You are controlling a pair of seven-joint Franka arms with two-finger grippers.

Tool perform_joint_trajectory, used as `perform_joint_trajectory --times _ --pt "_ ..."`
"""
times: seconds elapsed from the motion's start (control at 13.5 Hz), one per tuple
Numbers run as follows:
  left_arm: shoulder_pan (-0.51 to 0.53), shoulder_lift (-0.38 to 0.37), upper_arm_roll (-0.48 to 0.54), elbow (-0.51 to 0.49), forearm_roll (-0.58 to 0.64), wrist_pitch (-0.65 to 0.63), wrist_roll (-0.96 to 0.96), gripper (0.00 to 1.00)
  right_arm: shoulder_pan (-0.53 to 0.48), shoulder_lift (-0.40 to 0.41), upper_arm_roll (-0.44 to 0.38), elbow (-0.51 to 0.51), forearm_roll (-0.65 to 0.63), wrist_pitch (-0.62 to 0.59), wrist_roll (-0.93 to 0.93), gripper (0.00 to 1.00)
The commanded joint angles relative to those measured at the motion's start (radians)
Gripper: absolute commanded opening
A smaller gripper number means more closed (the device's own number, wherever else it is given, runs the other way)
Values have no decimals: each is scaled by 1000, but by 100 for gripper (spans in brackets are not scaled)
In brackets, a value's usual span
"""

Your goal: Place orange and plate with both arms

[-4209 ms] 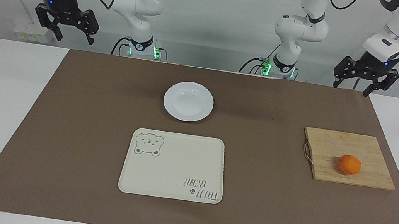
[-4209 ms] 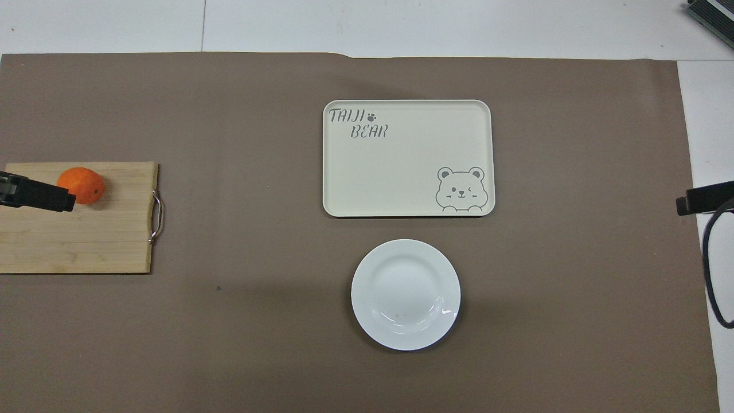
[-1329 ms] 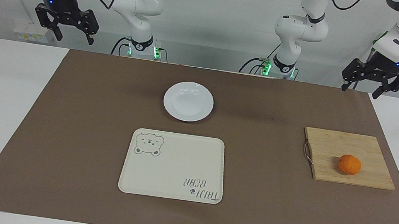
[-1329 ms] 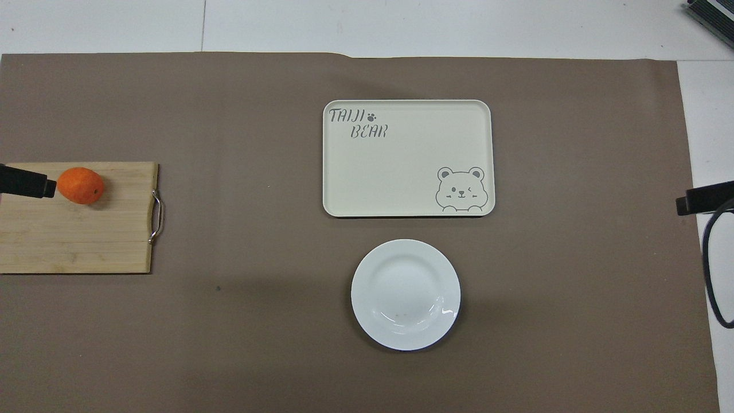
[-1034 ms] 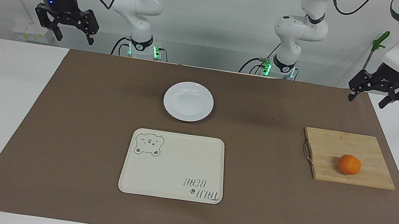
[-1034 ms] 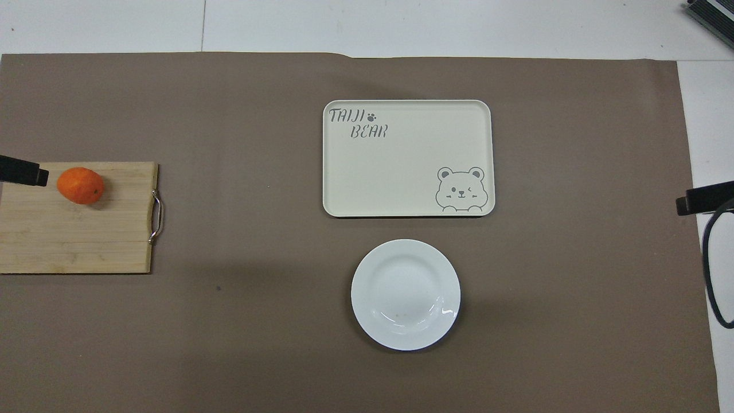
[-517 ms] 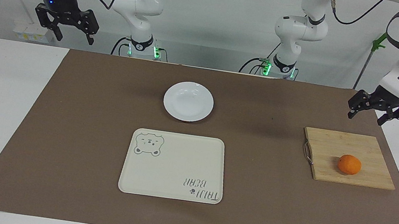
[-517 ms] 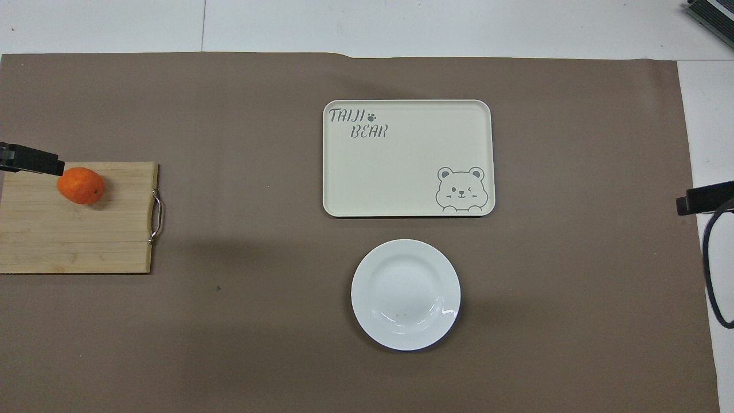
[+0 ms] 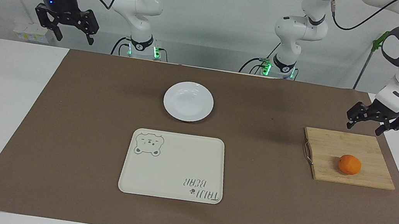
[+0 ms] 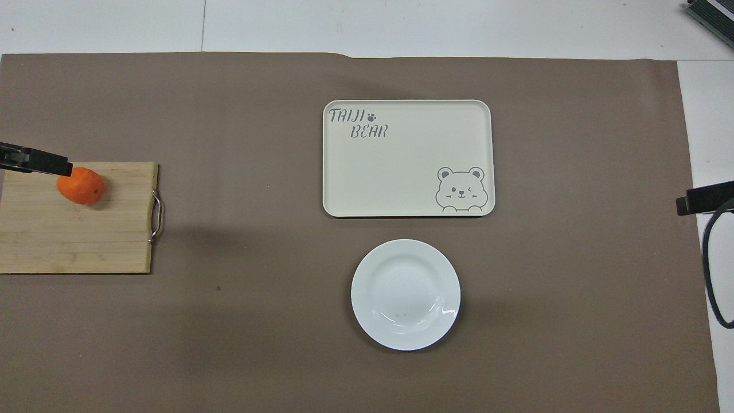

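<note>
The orange (image 9: 349, 165) (image 10: 81, 185) lies on a wooden cutting board (image 9: 335, 143) (image 10: 74, 241) at the left arm's end of the table. My left gripper (image 9: 364, 129) hangs open in the air over the board's edge farthest from the robots, apart from the orange and holding nothing. One of its fingers (image 10: 49, 163) shows just beside the orange from above. The white plate (image 9: 188, 101) (image 10: 405, 294) sits mid-table on the brown mat, nearer to the robots than the tray. My right gripper (image 9: 75, 38) waits, open and empty, high over the right arm's end of the table.
A cream rectangular tray (image 9: 174, 166) (image 10: 407, 158) with a bear drawing lies just farther from the robots than the plate. The cutting board has a metal handle (image 9: 307, 151) on its side toward the tray. A brown mat (image 9: 83, 131) covers most of the white table.
The left gripper has come down and moved out over the cutting board's edge, still open. The right arm, the orange and the plate have not moved.
</note>
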Motion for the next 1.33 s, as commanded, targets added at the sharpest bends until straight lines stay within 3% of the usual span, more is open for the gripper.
perform_joint_trajectory --times 0.0,0.37,1.26 --pt "22 22 -7 -48 -1 75 18 100 -7 -9 1 -7 -6 -11 -21 100" --pt "55 56 -7 -118 -2 166 87 100 -7 -9 1 -5 -6 -11 -21 100" --pt "118 244 -7 -114 -1 434 199 100 -7 -9 1 -5 -6 -11 -21 100"
